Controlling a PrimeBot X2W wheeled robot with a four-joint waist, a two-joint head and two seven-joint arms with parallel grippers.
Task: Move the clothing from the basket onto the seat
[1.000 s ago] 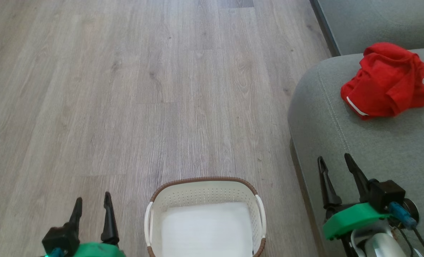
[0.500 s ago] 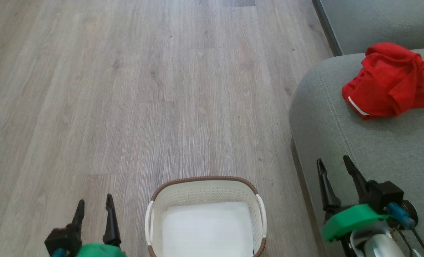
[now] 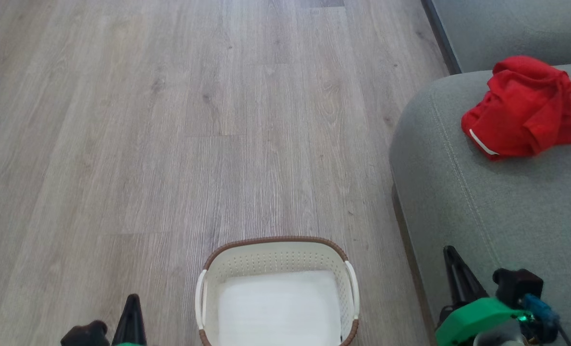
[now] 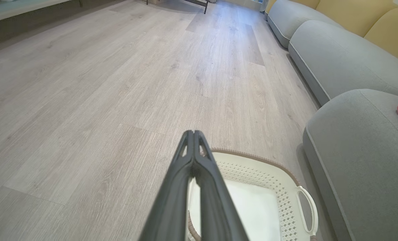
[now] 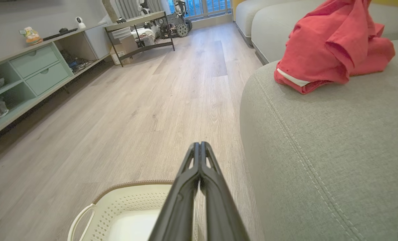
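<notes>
Red clothing (image 3: 523,108) heaped far right on seat (image 3: 482,202); basket (image 3: 275,239) seen empty, near. Left gripper (image 4: 193,132), right gripper (image 5: 199,144) pinched closed, nothing held: task not yet done.

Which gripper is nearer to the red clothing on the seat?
Right. The right gripper is at the near edge of the seat, where the clothing lies; the left gripper is left of the basket, farther away.

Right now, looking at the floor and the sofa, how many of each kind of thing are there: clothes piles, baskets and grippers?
Red clothes pile: 1, on the sofa seat
Basket: 1, on the floor
Grippers: 2, the left gripper and the right gripper, both shut
Total: 4
</notes>
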